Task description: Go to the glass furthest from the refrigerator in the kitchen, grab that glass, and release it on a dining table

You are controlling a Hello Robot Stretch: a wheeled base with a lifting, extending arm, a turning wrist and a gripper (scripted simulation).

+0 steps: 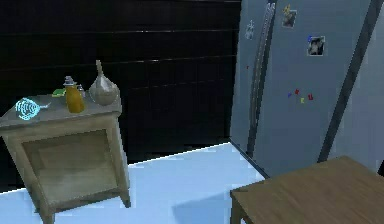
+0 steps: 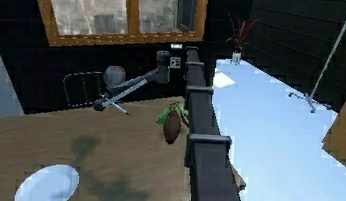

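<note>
A small pale blue see-through thing [image 1: 27, 108] stands on the left end of a wooden side cabinet [image 1: 70, 160] in the forward view. The grey refrigerator [image 1: 300, 80] rises at that view's right. In the arm side view the dark arm [image 2: 204, 140] reaches out over a wooden dining table [image 2: 88, 148]. The gripper [image 2: 103, 104] points left and down near the table's far edge. A grey round thing [image 2: 114, 77] sits just behind the fingers, so I cannot tell whether the gripper holds anything.
On the cabinet also stand a yellow bottle [image 1: 72, 95] and a grey vase [image 1: 102, 88]. A table corner [image 1: 310, 195] lies low right. On the dining table are a white plate [image 2: 46, 186] and a green-brown thing [image 2: 170, 123]. A wire chair [image 2: 82, 85] stands beyond, under a window [image 2: 116, 10].
</note>
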